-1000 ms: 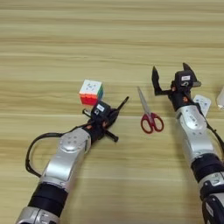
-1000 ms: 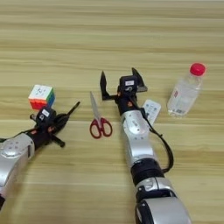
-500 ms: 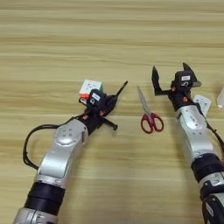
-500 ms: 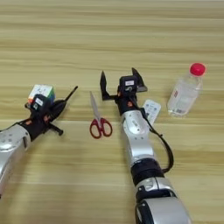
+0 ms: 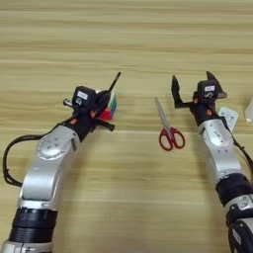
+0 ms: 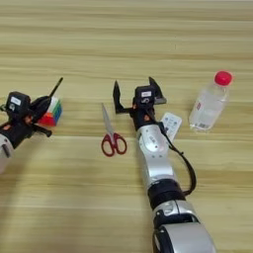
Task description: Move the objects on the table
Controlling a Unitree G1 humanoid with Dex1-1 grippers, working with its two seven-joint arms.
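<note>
Nothing besides task items and robot in view.

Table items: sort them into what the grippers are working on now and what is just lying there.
Being worked on:
- black pen, held by the left gripper

Lying untouched:
- puzzle cube, below the left gripper
- red-handled scissors
- white remote control, partly under the right arm
- red-capped bottle
- right gripper open, holding nothing

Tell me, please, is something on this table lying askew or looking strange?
Yes: the thin black pen sticks up slanted in the left gripper, above the multicoloured puzzle cube.
</note>
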